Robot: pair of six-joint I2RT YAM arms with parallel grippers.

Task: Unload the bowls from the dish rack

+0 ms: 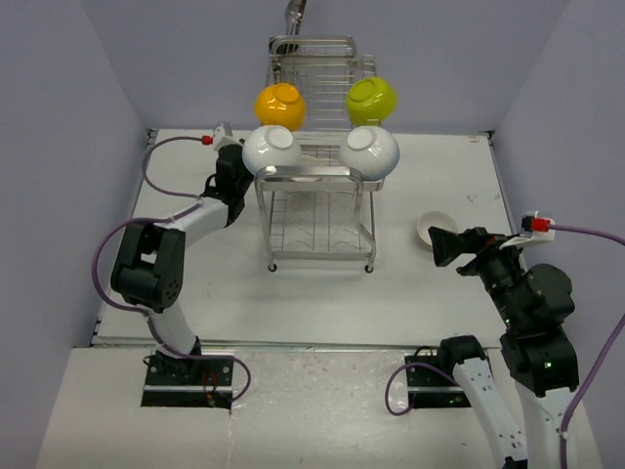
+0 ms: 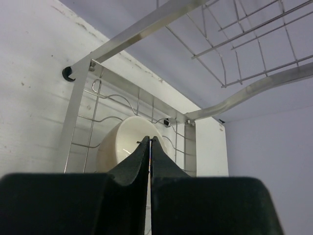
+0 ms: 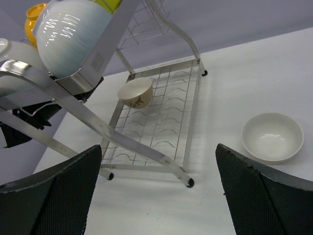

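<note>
The chrome dish rack [image 1: 318, 231] stands mid-table. Its upper tier carries an orange-yellow bowl [image 1: 279, 106], a lime green bowl [image 1: 372, 99] and two white bowls [image 1: 271, 149] [image 1: 370, 150]. A small cream bowl [image 3: 136, 92] lies on its side on the lower tier, its mouth toward my left gripper [image 2: 149, 141]. That gripper is shut with nothing between its fingers, just short of the cream bowl [image 2: 124, 144], at the rack's left side [image 1: 238, 182]. My right gripper [image 3: 157, 152] hangs open right of the rack [image 1: 444, 245], beside a white bowl [image 3: 272, 137] on the table.
The rack's slanted chrome leg [image 3: 122, 142] and black foot [image 3: 190, 182] lie just ahead of the right gripper. The upper tier's bars [image 2: 146, 24] pass over the left gripper. Walls close the table at the back and on both sides.
</note>
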